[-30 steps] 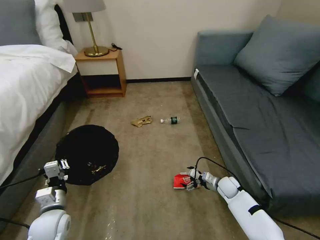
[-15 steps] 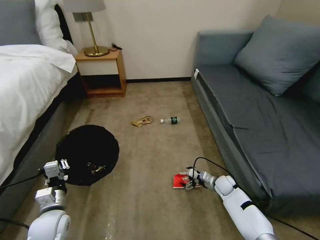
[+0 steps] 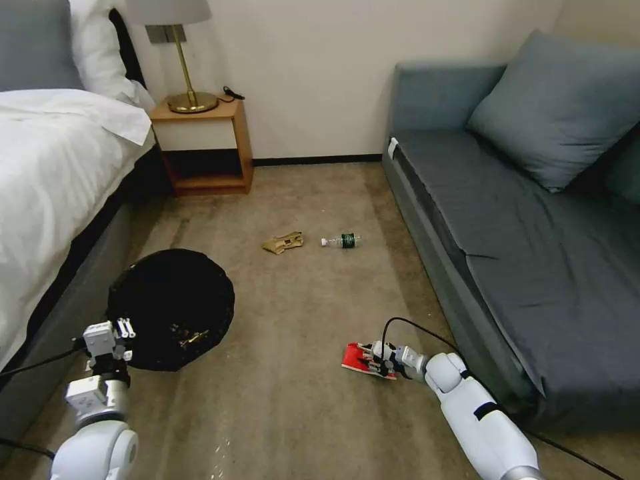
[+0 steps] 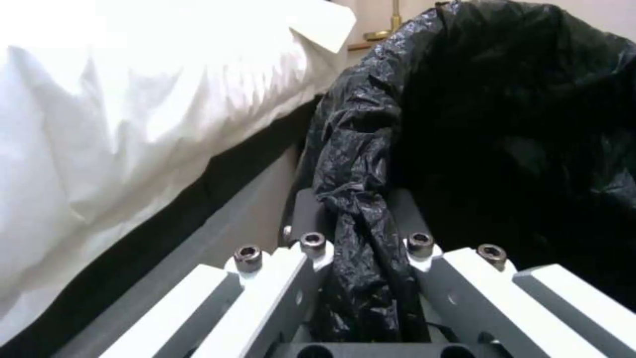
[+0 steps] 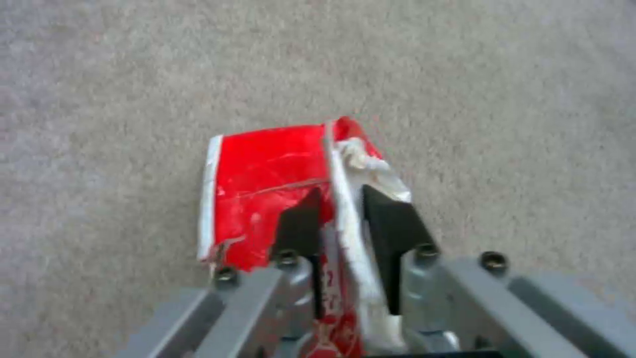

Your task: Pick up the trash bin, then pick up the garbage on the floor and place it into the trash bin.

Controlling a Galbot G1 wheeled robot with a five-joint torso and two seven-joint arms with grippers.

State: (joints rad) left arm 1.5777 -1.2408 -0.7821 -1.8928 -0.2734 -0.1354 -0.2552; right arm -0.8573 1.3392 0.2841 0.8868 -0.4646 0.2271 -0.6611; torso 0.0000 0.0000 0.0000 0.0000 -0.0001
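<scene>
— Which step is running?
— The right gripper is pinching the red snack bag between closed jaws, low over the carpet beside the sofa.
— And the trash bin?
— The left gripper is clamping its bagged rim by the bed. Next, I judge, comes carrying the bag over the opening.

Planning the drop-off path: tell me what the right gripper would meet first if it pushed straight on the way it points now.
Probably bare carpet. The right gripper, shut on the red snack bag, points low toward the black-lined round trash bin, farther off; depth is uncertain.
</scene>
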